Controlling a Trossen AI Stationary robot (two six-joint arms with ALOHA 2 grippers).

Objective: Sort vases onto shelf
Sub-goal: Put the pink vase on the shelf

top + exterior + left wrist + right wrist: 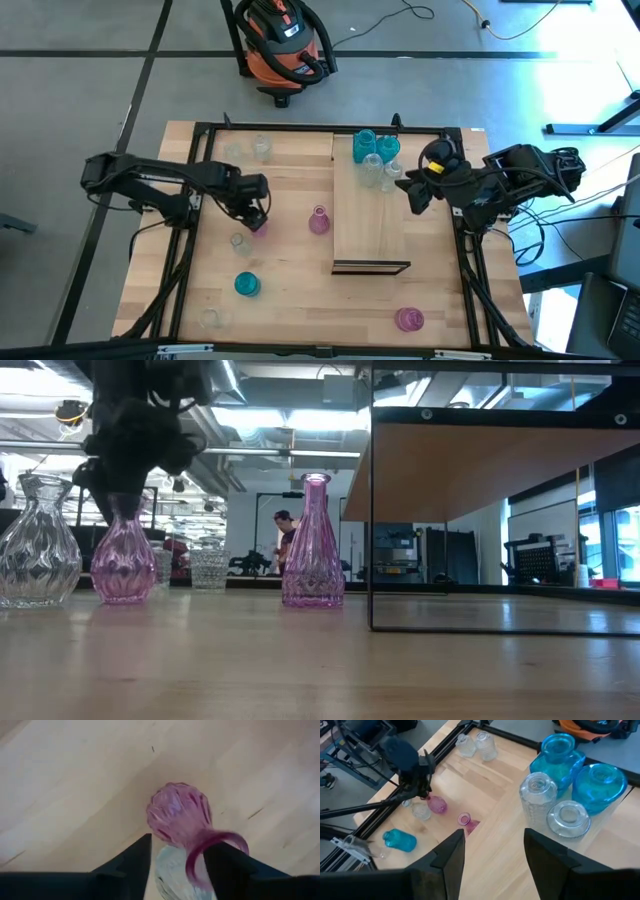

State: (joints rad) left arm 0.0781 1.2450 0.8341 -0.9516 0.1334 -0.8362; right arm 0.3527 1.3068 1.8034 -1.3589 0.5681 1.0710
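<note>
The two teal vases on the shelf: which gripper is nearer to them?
Right. The right gripper hangs beside the shelf, close to the teal vases. The left gripper is across the table, at a pink vase.

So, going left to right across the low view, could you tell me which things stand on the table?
Clear vase → round pink vase under the left gripper → small clear ribbed vase farther back → tall pink vase → the shelf on its black frame.

Daylight is glaring across the floor [560, 60] at the high view's upper right. In the low view, ceiling lights [290, 415] are shining brightly, leaving the near desk [300, 670] soft. The left wrist's pink vase [182, 817] is blurring at its rim.
</note>
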